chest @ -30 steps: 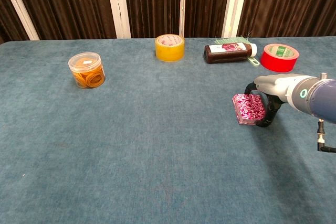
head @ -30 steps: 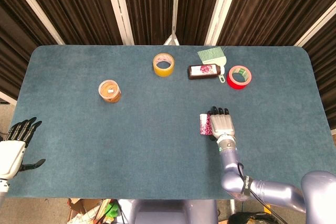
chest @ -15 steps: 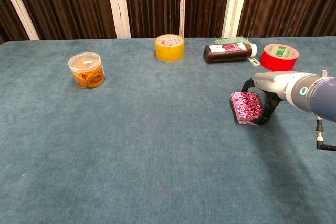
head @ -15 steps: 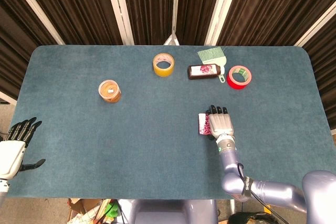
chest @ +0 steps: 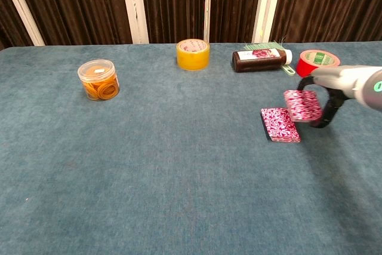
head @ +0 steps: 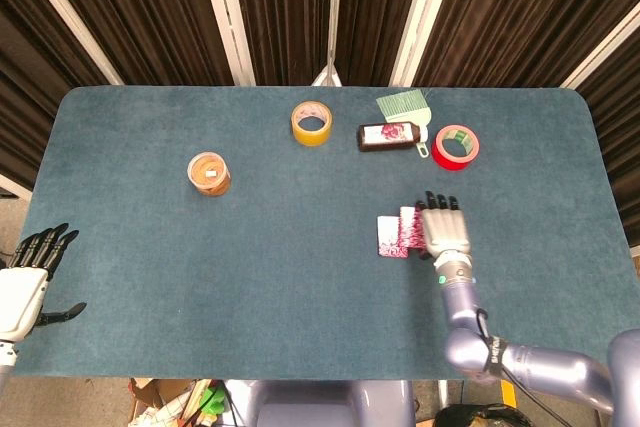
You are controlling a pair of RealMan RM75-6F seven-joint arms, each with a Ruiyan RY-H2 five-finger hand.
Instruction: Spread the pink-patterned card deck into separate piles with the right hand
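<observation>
Part of the pink-patterned card deck [chest: 280, 125] lies flat on the table [chest: 179, 165], also visible in the head view [head: 389, 236]. My right hand [chest: 334, 88] grips a second packet of cards [chest: 302, 105], lifted off the deck and held just to its right. From above, this lifted packet [head: 408, 230] shows between the lying deck and my right hand [head: 445, 231], whose fingers point away from me. My left hand [head: 28, 282] hangs at the table's near left edge, fingers spread, holding nothing.
Along the far side stand a yellow tape roll [head: 311, 123], a dark bottle [head: 388, 135] lying flat, a green brush [head: 404, 103] and a red tape roll [head: 456, 147]. A clear jar of orange rings [head: 209, 173] stands at mid left.
My right hand has lifted a packet of cards off the deck and moved right with it. The remaining cards stay on the table. The left hand has not moved.
</observation>
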